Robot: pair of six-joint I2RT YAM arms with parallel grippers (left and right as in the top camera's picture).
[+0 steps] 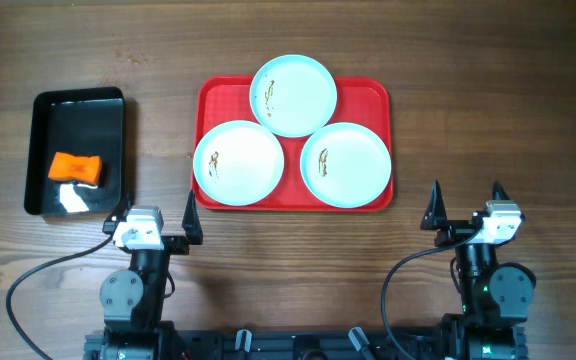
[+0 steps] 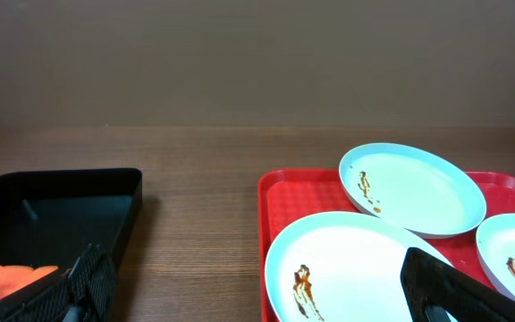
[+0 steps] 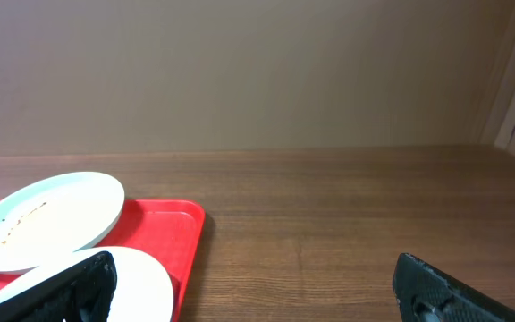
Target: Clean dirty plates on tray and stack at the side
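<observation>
Plates (image 1: 293, 95): three, smeared, two flat on tray (image 1: 370, 96), far one propped over tray's far rim.
Tray long axis left-right; plates in triangle, apex far. Left gripper (image 1: 155, 212), right gripper (image 1: 466, 195): wide, empty.

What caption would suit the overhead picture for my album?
Three smeared plates on a red tray, an orange sponge in a black bin, left gripper and right gripper open.

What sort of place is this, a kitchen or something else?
Probably a robotics lab bench staged as a dishwashing station: a left arm and right arm mounted at a wooden table, three smeared plates on a red tray, an orange sponge in a black bin.
</observation>
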